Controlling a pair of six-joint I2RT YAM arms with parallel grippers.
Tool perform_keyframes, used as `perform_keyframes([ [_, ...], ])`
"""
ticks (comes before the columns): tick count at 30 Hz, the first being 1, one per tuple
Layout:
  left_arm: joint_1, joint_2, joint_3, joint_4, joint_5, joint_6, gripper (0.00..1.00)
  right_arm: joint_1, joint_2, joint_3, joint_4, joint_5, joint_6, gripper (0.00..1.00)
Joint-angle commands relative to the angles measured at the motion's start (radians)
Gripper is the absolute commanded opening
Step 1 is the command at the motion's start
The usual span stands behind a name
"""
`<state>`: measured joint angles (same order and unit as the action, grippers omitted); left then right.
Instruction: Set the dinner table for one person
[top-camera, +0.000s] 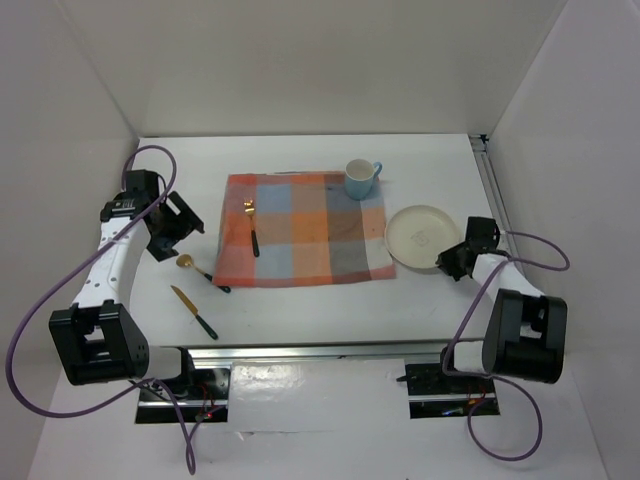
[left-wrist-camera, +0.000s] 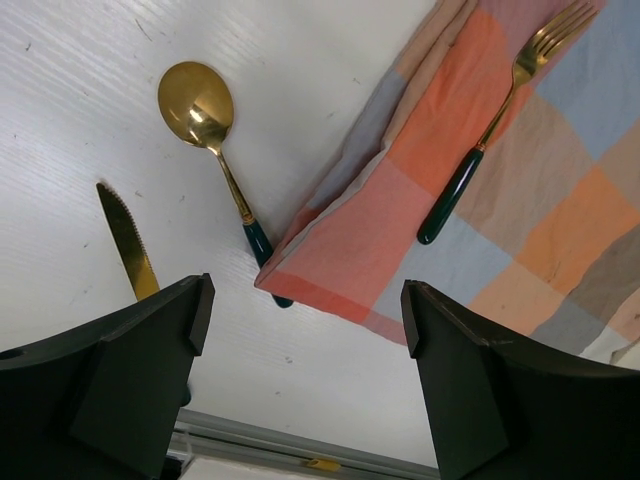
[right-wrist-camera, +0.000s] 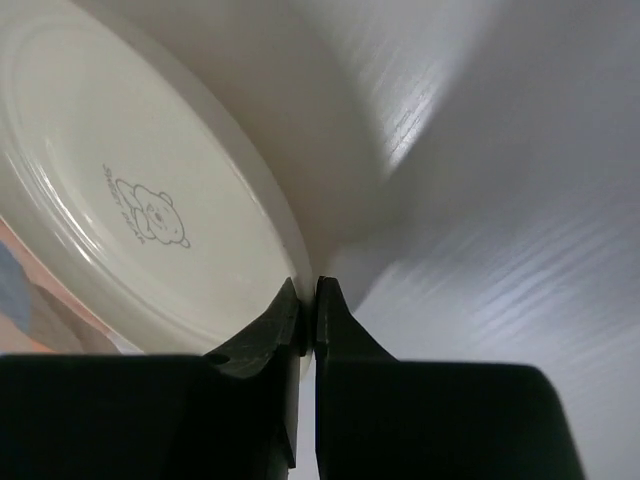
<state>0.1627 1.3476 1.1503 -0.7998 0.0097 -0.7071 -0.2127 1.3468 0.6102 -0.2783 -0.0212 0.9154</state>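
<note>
Cream plate rim pinched by low R gripper; L gripper spread

Checked cloth: orange, salmon & blue-grey squares. On it the fork: gold head, dk green handle. Left of it the spoon & knife: same gold w/ dk green handles. At the cloth's far right corner the mug: lt blue. To the right the plate: cream, w/ small grey bear outline on it. The dinner table: plain white. My left gripper & right gripper: both black.
</note>
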Motion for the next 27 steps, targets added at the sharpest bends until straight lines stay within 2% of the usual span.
perform_keyframes([
  [1, -0.002, -0.008, 0.025, -0.007, -0.040, 0.015, 0.95, 0.028, -0.160, 0.026, -0.028, 0.090, -0.068, 0.00],
  [4, -0.002, 0.012, 0.015, -0.007, -0.063, 0.015, 0.95, 0.108, -0.254, 0.083, -0.045, 0.102, -0.124, 0.00],
  [7, -0.002, 0.059, 0.040, -0.033, -0.092, 0.003, 0.95, 0.282, -0.264, 0.183, -0.094, 0.102, -0.133, 0.00],
  [12, -0.002, 0.070, 0.074, -0.049, -0.102, 0.003, 0.95, 0.545, -0.167, 0.269, -0.084, 0.081, -0.113, 0.00],
  [15, -0.002, 0.070, 0.074, -0.049, -0.102, 0.003, 0.95, 0.625, -0.039, 0.351, -0.055, 0.023, -0.099, 0.00],
  [18, -0.002, 0.059, 0.065, -0.049, -0.102, -0.006, 0.95, 0.648, 0.113, 0.420, -0.006, -0.060, -0.108, 0.00],
  [22, -0.011, 0.059, 0.006, -0.058, -0.163, -0.041, 0.95, 0.685, 0.352, 0.609, -0.025, -0.080, -0.108, 0.00],
  [27, -0.020, 0.097, -0.053, -0.090, -0.203, -0.081, 0.95, 0.685, 0.534, 0.756, -0.064, -0.140, -0.108, 0.00],
])
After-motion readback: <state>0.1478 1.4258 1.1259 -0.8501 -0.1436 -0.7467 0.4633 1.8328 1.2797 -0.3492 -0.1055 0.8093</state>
